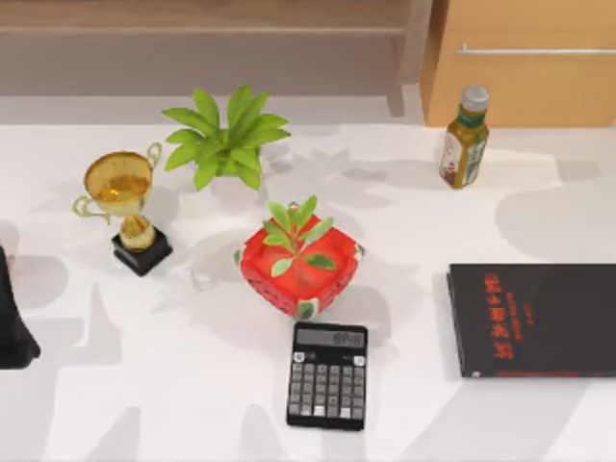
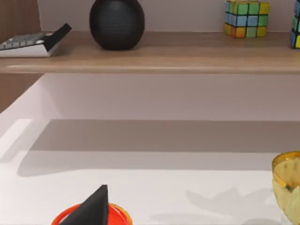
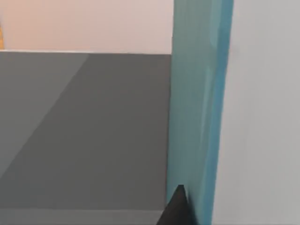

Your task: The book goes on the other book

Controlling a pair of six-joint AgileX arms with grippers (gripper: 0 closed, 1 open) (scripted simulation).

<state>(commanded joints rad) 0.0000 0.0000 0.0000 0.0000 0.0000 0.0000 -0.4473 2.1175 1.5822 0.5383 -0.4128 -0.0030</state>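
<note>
The other book lies flat at the right side of the white worktop, a large thin black cover with red characters printed on it; they are too small to read, and a red line runs along its near edge. In the right wrist view the book stands close before the camera as a teal-blue upright band, a pale surface beside it, perhaps its page edges. One dark fingertip of the right tool touches this teal cover, but I cannot tell if the tool pinches it. The left arm rests at the left edge of the worktop; whether its tool is spread I cannot tell. The calculator lies near the middle, its display not legible. The label of the bottle is also unreadable.
</note>
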